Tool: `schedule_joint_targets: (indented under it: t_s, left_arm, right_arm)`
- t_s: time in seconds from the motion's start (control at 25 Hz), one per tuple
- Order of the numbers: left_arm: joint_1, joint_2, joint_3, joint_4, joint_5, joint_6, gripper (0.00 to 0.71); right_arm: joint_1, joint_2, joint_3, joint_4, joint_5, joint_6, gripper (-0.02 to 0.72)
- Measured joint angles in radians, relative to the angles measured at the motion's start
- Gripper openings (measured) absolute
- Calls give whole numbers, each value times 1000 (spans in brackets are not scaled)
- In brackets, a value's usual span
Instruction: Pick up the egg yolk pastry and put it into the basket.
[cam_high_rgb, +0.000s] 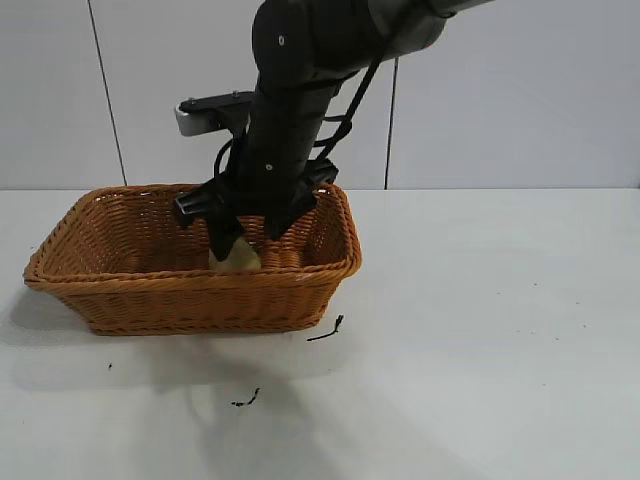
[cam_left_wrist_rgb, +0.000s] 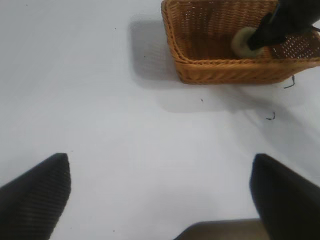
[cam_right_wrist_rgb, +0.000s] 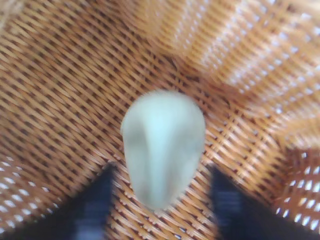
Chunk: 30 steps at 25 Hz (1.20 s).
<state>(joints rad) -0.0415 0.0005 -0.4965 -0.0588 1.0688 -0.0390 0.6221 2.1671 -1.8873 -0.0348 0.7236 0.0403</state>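
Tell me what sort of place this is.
Probably a lab or test bench, not a kitchen: a bare white table against plain white wall panels, and a black robot arm reaching into the basket.

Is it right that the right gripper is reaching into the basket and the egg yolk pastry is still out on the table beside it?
Not quite. The right gripper does reach into the basket, but the egg yolk pastry is not on the table: it is inside the basket, over the woven floor between the spread fingers. The right wrist view shows it.
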Motion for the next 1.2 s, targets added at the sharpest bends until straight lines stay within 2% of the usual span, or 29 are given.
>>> schedule_joint_targets:
  t_s: [0.16,0.32,0.48,0.76,1.0,1.2]
  left_arm:
    - [0,0,0,0,0,0,695]
    - [0,0,0,0,0,0,695]
    - [0,0,0,0,0,0,695]
    - [0,0,0,0,0,0,695]
    - [0,0,0,0,0,0,695]
    - [0,0,0,0,0,0,695]
  right_arm:
    - [-71,-60,0,-3,18,0,656]
    - [-197,-82,0,-13,66,-1,656]
    - [-342,-83,0,-19,147,-40,656]
    - [-547,-84,0,-19,258,-48,656]
    - [-620,-84,0,-19,460,-55,656]
    - [-620,-126,59,1,483,-71,656]
